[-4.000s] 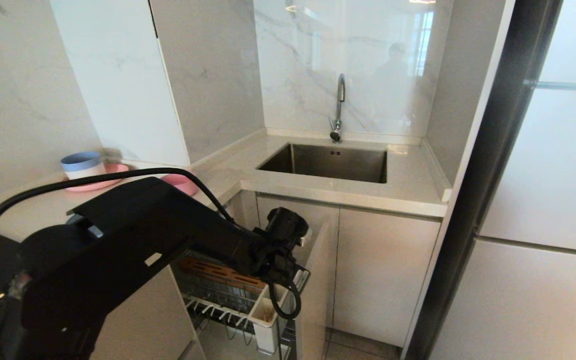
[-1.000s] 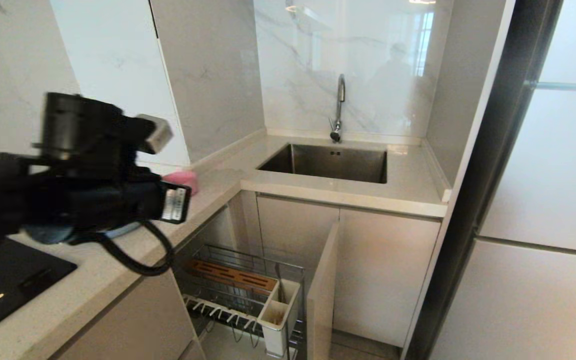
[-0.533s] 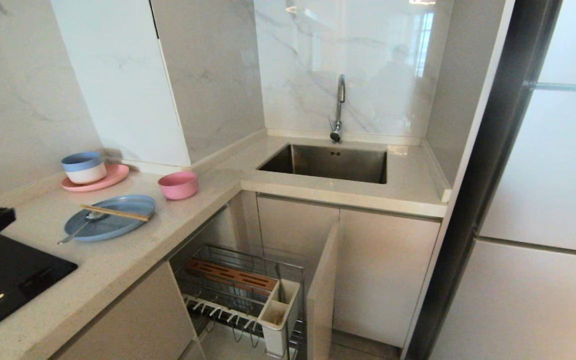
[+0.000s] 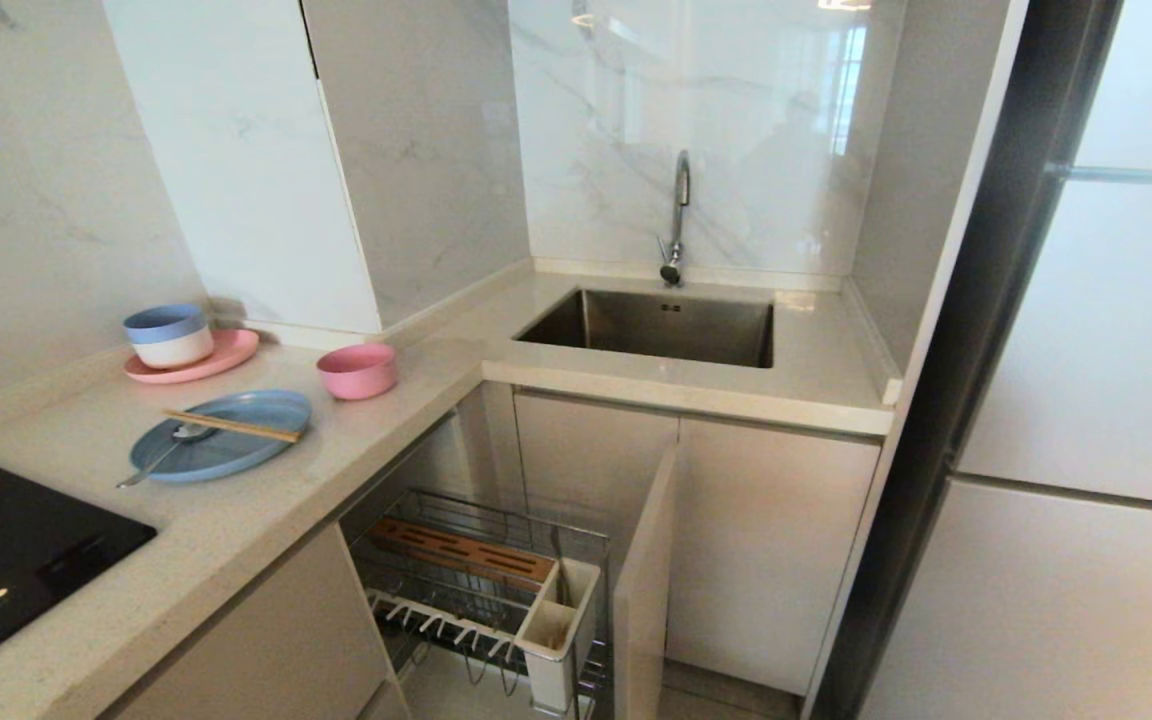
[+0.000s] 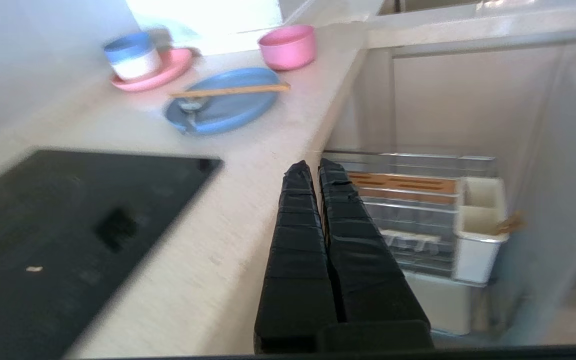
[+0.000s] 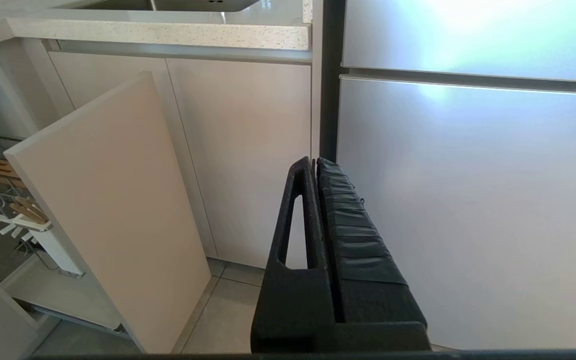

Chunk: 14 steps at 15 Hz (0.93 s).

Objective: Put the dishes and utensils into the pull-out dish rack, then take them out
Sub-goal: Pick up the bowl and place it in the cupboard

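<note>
Head view: the pale speckled stone tabletop (image 4: 236, 520) carries a shallow matte blue plate (image 4: 221, 448). A pair of thin light-wood chopsticks (image 4: 231, 426) lies across it, and a slim silver metal spoon (image 4: 161, 450) rests with its handle over the near rim. A small round matte pink bowl (image 4: 357, 370) stands just beside the plate. The chrome wire pull-out dish rack (image 4: 481, 590) stands drawn out below, holding none of them. The left arm, which half a second ago showed at the left edge, is gone from view.

Left wrist view: left gripper (image 5: 314, 167), jaws pressed together, empty, above the tabletop edge beside the black cooktop (image 5: 68, 225).

Right wrist view: right gripper (image 6: 315, 164), jaws together, empty, facing the grey-white fridge door (image 6: 468, 200).
</note>
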Available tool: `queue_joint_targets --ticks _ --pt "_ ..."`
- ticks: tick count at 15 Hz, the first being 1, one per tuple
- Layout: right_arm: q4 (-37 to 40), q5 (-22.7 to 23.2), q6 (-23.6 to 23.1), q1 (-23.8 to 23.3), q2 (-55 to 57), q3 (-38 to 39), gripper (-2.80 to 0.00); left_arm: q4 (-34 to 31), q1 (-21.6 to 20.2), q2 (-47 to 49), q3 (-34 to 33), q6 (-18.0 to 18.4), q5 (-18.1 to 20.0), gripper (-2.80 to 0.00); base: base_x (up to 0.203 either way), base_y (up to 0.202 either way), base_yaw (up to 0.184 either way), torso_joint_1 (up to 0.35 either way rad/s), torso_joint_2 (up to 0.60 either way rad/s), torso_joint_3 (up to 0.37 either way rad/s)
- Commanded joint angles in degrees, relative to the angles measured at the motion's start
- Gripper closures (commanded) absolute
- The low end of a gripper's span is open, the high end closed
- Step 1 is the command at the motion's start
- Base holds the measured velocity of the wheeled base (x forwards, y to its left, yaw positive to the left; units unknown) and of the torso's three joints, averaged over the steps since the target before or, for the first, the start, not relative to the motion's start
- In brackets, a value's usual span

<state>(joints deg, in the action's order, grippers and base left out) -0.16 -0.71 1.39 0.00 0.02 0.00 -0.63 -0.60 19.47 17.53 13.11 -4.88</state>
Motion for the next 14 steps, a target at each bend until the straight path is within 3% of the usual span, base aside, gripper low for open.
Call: queue_joint_targets --ticks 1,3,6,9,14 --pt "-0.02 0.0 0.02 0.0 0.06 0.0 0.0 0.05 1.11 -6.5 -3.27 -2.37 0.04 0.0 0.0 0.0 0.0 0.0 0.0 0.0" --pt "-0.02 0.0 0.02 0.0 0.02 0.0 0.0 1.28 1.02 -10.72 -9.05 -6.59 1.09 0.0 0.0 0.0 0.0 0.0 0.0 0.0" --pt "-0.02 0.0 0.02 0.0 0.06 0.0 0.0 5.19 0.38 -14.68 -17.16 -7.57 4.23 0.0 0.0 0.0 0.0 0.0 0.0 0.0" --pt "-0.02 0.0 0.02 0.0 -0.02 0.0 0.0 0.63 0.34 -19.46 -17.51 -8.71 5.59 0.0 0.0 0.0 0.0 0.0 0.0 0.0" --pt "-0.02 0.0 0.02 0.0 0.06 0.0 0.0 0.81 0.43 -19.65 -17.57 -10.21 5.85 0.0 0.0 0.0 0.0 0.0 0.0 0.0"
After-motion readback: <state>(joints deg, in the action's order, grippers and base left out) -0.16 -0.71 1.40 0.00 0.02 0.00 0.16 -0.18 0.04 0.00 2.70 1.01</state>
